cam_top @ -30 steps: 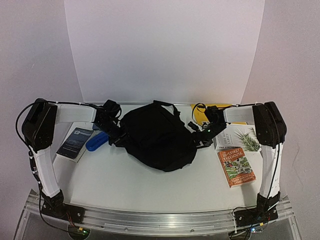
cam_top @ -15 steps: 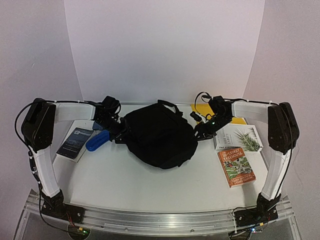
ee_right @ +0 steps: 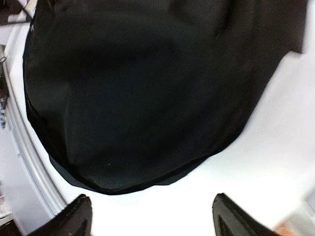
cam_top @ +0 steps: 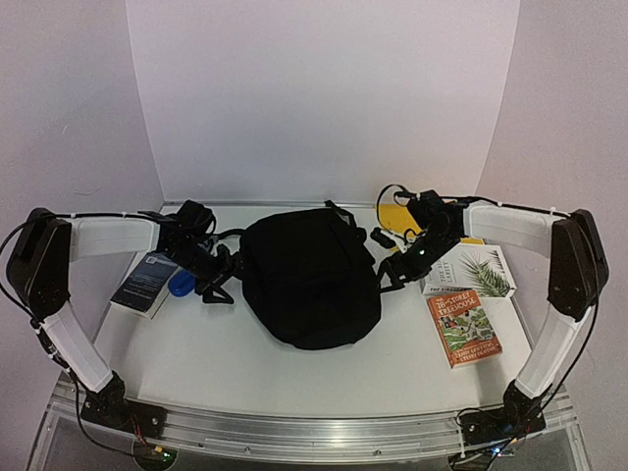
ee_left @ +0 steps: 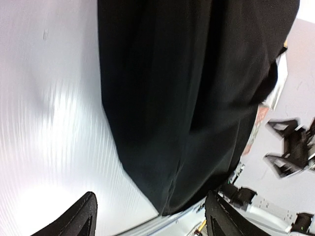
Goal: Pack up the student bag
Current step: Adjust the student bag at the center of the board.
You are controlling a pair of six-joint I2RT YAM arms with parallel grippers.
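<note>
The student bag is a large black rounded backpack lying in the middle of the table, straps at its far end. My left gripper stands open just off its left side. My right gripper stands open just off its right side. In the left wrist view black fabric of the bag fills the centre, beyond my open left gripper. In the right wrist view the bag's rounded edge lies ahead of my open right gripper, with bare table between the tips. Neither gripper holds anything.
A dark blue book and a blue object lie left of the bag. A white book with a palm leaf and an orange book lie to its right. Something yellow sits at the back right.
Both grippers have opened wide and come off the bag's sides. The left gripper has drawn back to the left. The bag has settled lower and flatter on the table.
</note>
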